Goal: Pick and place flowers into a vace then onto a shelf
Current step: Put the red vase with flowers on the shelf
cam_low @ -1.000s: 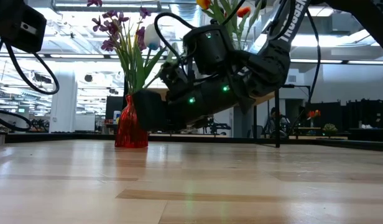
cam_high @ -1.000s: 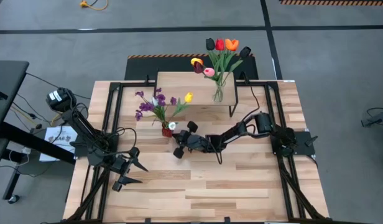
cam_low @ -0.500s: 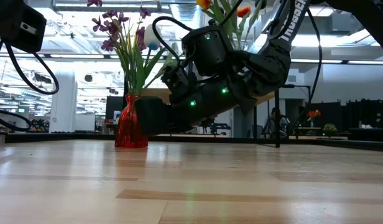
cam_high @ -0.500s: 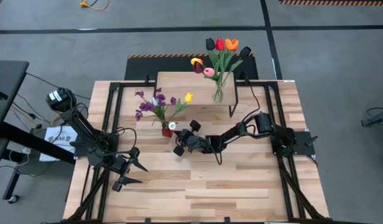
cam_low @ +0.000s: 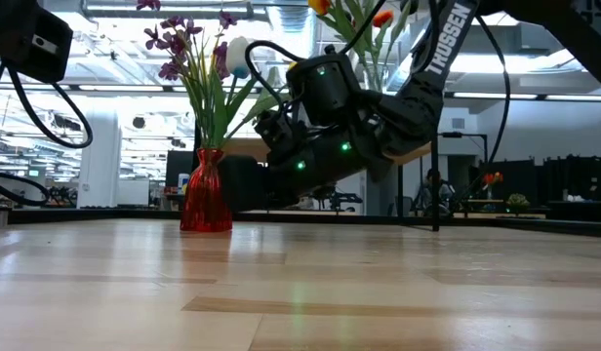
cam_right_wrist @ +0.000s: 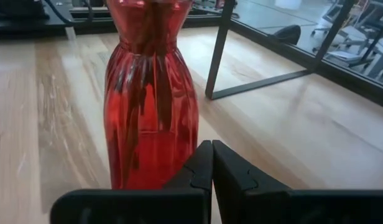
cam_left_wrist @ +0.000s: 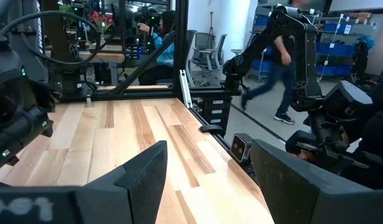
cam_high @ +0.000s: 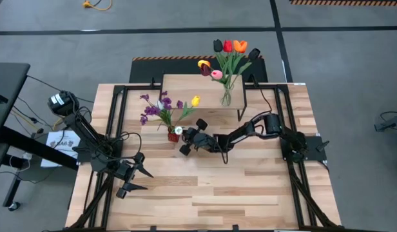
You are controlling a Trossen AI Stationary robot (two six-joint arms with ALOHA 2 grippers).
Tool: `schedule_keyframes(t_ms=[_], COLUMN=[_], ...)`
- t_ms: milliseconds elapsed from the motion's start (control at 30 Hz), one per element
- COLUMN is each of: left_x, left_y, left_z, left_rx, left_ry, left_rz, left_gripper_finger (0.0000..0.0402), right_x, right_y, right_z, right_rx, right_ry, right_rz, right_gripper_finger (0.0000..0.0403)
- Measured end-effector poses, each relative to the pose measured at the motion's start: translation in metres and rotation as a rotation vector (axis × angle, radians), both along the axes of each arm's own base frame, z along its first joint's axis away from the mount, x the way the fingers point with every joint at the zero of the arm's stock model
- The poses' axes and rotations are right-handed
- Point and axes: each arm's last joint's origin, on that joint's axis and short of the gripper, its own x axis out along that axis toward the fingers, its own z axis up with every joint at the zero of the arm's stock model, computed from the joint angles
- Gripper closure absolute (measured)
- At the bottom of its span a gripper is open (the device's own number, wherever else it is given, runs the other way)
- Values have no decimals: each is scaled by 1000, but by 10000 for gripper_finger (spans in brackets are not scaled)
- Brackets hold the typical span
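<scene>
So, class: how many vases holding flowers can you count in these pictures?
2. A red vase stands on the table in front of the shelf; a clear vase stands on the shelf's right end.

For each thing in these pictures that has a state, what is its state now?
red vase: upright on the table, holding stems, not gripped.
purple blossoms: standing in the red vase.
clear vase: upright on the shelf, holding tulips.
right gripper: shut, empty, low by the red vase.
left gripper: open, empty, waiting at the table's left side.
</scene>
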Motion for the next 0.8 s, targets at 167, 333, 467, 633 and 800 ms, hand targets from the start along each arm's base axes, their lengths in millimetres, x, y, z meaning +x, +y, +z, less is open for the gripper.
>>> schedule_keyframes(t_ms=[167, 333, 467, 633, 800], left_x=[0, 0, 0, 0, 0], left_y=[0, 0, 0, 0, 0], left_z=[0, 0, 0, 0, -2], left_rx=[0, 0, 0, -7, -9], left_ry=[0, 0, 0, 7, 20], left_rz=[0, 1, 1, 0, 0], left_gripper_finger=[179, 179, 179, 179, 179], right_x=[0, 1, 5, 7, 7], right_y=[-2, -3, -2, 3, 11], right_z=[0, 1, 4, 7, 7], right_rx=[-3, -21, -21, -26, -26], right_ry=[6, 2, -2, -10, -10], right_rz=[15, 35, 77, 95, 112], right_gripper_finger=[403, 403, 403, 403, 403])
